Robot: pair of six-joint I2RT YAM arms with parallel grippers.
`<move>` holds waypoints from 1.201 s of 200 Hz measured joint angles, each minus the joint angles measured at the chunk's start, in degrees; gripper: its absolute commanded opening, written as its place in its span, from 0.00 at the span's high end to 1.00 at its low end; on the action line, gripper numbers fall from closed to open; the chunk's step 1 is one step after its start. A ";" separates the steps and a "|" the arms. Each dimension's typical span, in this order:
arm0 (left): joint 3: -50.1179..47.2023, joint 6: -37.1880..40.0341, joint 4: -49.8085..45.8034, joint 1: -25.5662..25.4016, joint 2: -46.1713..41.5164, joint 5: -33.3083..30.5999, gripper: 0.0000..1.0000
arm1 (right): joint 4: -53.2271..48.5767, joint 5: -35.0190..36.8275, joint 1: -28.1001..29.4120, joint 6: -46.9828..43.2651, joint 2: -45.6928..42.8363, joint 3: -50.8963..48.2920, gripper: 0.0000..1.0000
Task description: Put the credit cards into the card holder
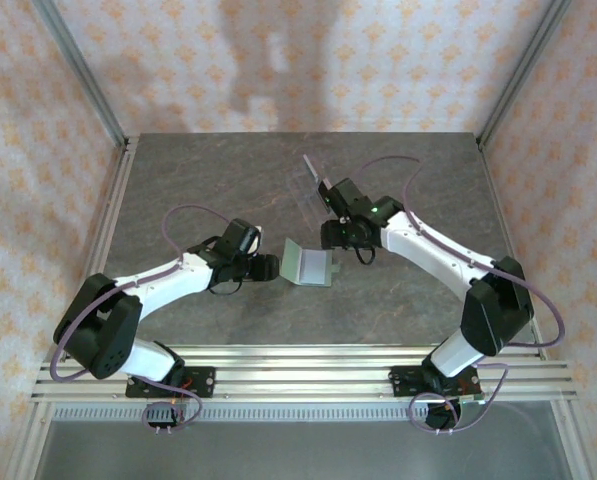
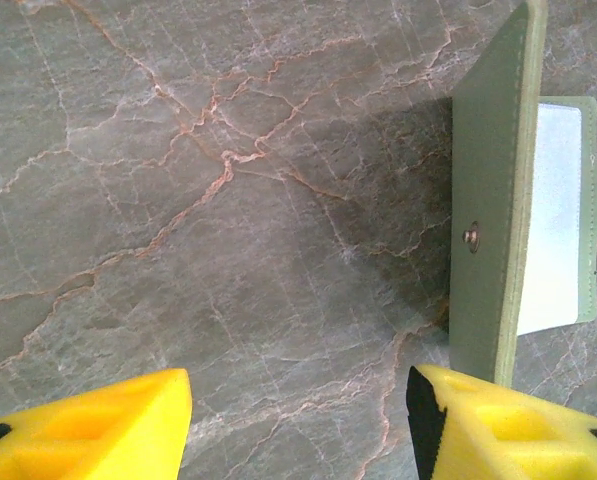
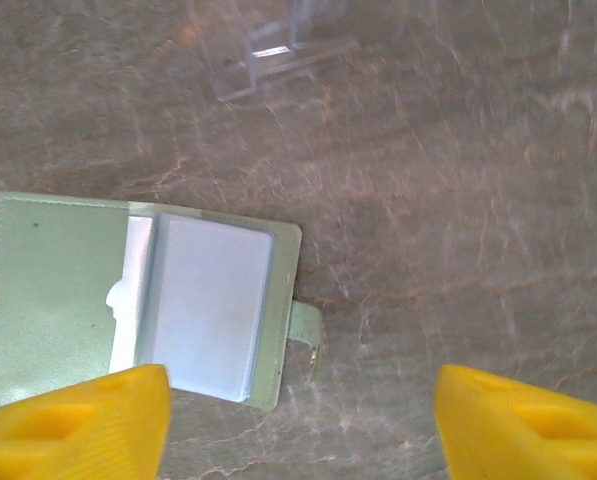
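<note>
Counter (image 1: 198,180): grey stone-look slab w/ reddish veins, patterned walls round it.
Card holder (image 1: 308,264): mid counter, a bit nearer than centre, btwn the two grippers. Lies open, inside up.
Holder, L half (image 2: 488,200): green flap tilted up off the counter, metal snap stud (image 2: 471,236) on its outer face.
Holder, R half (image 3: 208,300): flat, pale pockets facing up. Can't tell if a card sits in them.
Snap tab (image 3: 303,330): sticks out from holder's R edge, flat on counter.
L gripper (image 1: 268,267): low, just L of the holder. Yellow fingers (image 2: 98,425) parted about halfway, bare counter btwn them, gripping nothing. One finger is right by the raised flap's end; contact can't be told.
L gripper, wrist view (image 2: 298,400): gap looks onto veined stone.
R gripper (image 1: 340,236): just far-R of the holder, above it. Fingers (image 3: 78,420) spread wide, nothing held.
R gripper, wrist view (image 3: 303,400): holder's R edge and tab lie under the gap.
Clear stand (image 3: 273,60): transparent plastic, farther back than the holder, only a small gap from it (image 1: 314,180).
</note>
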 measured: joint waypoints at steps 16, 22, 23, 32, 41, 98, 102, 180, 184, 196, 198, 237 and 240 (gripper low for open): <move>0.00 -0.07 0.37 0.00 0.00 0.00 0.40 | 1.38 1.88 0.13 -3.76 0.00 0.70 0.01; 0.00 -0.04 0.50 0.00 0.00 0.00 0.40 | 2.25 2.89 0.13 -5.16 0.00 0.70 0.01; 0.00 -0.04 0.50 0.00 0.00 0.00 0.40 | 2.34 2.99 0.13 -5.16 0.00 0.70 0.01; 0.00 -0.07 0.52 0.00 0.04 0.00 0.40 | 3.43 2.69 -0.02 -7.61 0.00 0.70 0.01; 0.00 -0.09 0.55 0.00 0.07 0.00 0.40 | 4.11 1.86 -0.24 -10.69 0.02 0.83 0.01; 0.00 -1.16 1.31 0.00 0.07 0.02 0.40 | 2.60 6.19 -3.72 -17.55 9.07 12.61 0.00; 0.00 -1.18 1.31 0.00 0.07 0.04 0.40 | 2.62 6.21 -4.26 -17.81 9.51 13.09 0.00; -0.72 -1.62 1.55 -0.02 0.09 0.02 0.40 | 3.17 16.04 -5.95 -24.63 24.92 27.80 0.23; -0.72 -1.62 1.55 -0.02 0.07 0.02 0.40 | 3.17 16.37 -5.95 -24.85 25.94 28.70 0.24; -0.83 -1.62 1.60 -0.02 0.09 0.02 0.40 | 3.30 17.07 -5.95 -25.79 28.11 30.25 0.24; -0.83 -1.62 1.60 -0.02 0.09 0.02 0.40 | 3.30 17.09 -5.95 -25.94 28.44 30.40 0.24; -0.83 -1.62 1.70 -0.02 0.83 0.07 0.40 | 2.78 17.16 -5.81 -28.02 31.67 32.28 0.24; -0.83 -1.62 1.73 -0.02 0.87 0.09 0.40 | 2.78 17.25 -5.75 -28.24 31.93 32.52 0.24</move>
